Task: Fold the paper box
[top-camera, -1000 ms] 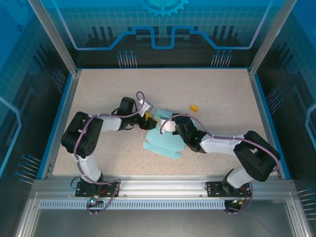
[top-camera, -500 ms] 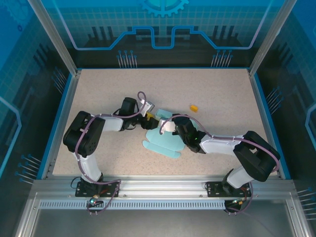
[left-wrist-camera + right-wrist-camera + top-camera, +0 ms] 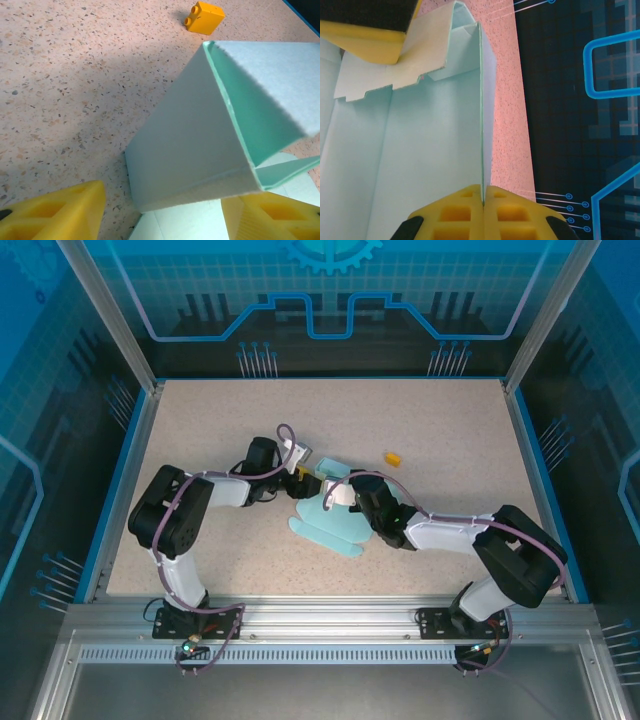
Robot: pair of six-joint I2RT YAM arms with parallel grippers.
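Observation:
The paper box (image 3: 328,523) is a pale blue card sheet lying mid-table, part folded, with one wall raised. My right gripper (image 3: 341,496) is shut on a thin upright panel of the box (image 3: 435,150); its yellow fingertips (image 3: 465,210) meet on the panel's edge. My left gripper (image 3: 304,478) is at the box's far-left end. In the left wrist view its jaws stand open around the raised, folded wall (image 3: 200,135). The left finger (image 3: 55,212) is clear of the card and the right finger (image 3: 272,215) sits close beside it.
A small orange-yellow brick (image 3: 393,457) lies on the speckled table (image 3: 200,420), to the right of the box and beyond it; it shows again at the top of the left wrist view (image 3: 204,17). Blue rails edge the table.
My left gripper has edged toward the box and its jaws have narrowed a little. The raised flap has tipped up slightly. My right gripper has kept its hold.

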